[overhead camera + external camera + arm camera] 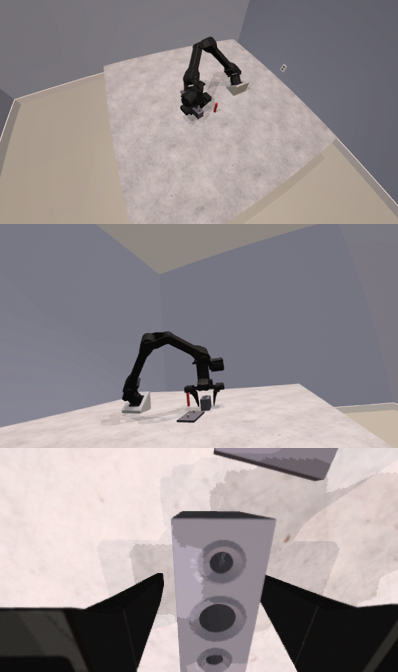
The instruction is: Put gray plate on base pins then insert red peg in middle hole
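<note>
The gray plate is a block on the table, its three holes facing up; its near end is cut off in the wrist view. My gripper is open, one finger on each side of the plate, with gaps visible beside it. The flat dark base lies beside the plate, its two pins pointing up; the pins are out of the wrist view. The red peg stands upright near the gripper and is not in the wrist view.
The arm's light wedge-shaped mount stands beyond the peg from the plate. The arm arches from it over the table, and its shadows fall around the plate and base.
</note>
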You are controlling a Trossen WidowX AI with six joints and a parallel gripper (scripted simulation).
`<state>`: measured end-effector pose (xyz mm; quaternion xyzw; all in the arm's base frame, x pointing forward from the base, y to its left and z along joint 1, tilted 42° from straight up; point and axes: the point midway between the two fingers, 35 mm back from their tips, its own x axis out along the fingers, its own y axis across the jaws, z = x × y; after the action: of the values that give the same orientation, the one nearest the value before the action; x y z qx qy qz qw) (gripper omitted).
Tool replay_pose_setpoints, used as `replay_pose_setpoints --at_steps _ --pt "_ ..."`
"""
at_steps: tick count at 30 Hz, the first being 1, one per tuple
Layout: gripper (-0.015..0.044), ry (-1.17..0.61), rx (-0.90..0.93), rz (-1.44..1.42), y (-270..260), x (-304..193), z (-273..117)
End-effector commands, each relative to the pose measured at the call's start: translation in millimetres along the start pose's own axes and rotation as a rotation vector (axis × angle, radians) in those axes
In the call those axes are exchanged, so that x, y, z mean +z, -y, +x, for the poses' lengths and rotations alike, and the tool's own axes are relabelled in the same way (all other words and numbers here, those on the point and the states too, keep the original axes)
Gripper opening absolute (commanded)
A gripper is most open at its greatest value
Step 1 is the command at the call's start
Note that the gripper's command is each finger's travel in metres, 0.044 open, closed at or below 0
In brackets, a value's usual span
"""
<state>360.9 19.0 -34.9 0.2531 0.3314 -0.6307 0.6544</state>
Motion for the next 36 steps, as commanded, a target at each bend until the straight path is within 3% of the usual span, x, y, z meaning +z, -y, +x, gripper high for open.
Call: replay_pose_setpoints --at_steps 1,3,10,15,36 --pt "0.023 0.004 -0.001 -0.007 0 0 1" --pt "0.0177 0.004 -0.001 -0.007 0 0 1" --pt "0.0131 0.004 -0.001 -0.007 0 0 1" --pt "0.0 0.002 0.0 -0.007 -2 -1 -7" --pt "0.0 -0.003 0.003 -0.014 -10 -7 -73"
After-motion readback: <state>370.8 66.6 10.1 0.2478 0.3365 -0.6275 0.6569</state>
